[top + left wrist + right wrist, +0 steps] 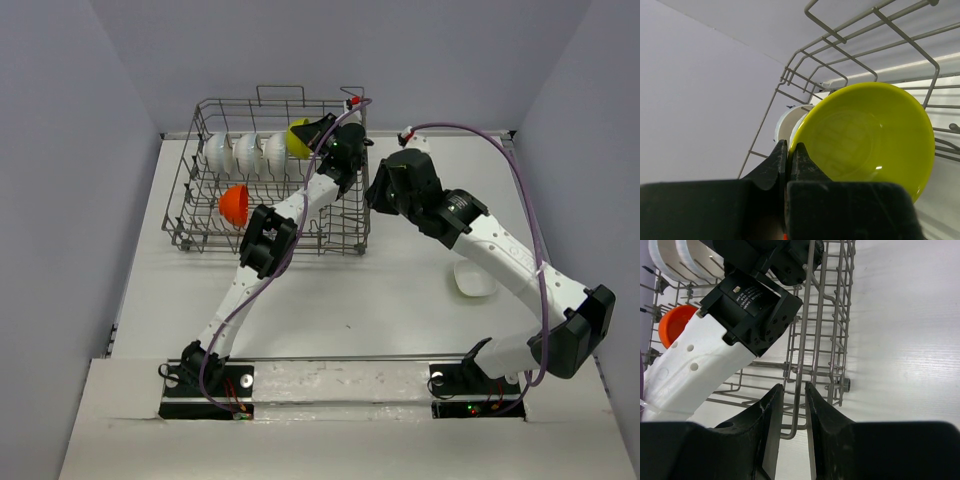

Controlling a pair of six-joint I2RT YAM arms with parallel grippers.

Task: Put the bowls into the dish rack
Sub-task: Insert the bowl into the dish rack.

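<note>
Left end effector [788,148] pinches the yellow bowl [865,140] at the dish rack's [190,200] far right. Lower it upright beside 3 white bowls [245,152] while your right end effector [794,395], part-open, straddles its wall.

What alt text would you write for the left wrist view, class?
The left gripper, shut, pinches the rim of a yellow bowl inside the wire dish rack. A white bowl stands just behind it.
</note>
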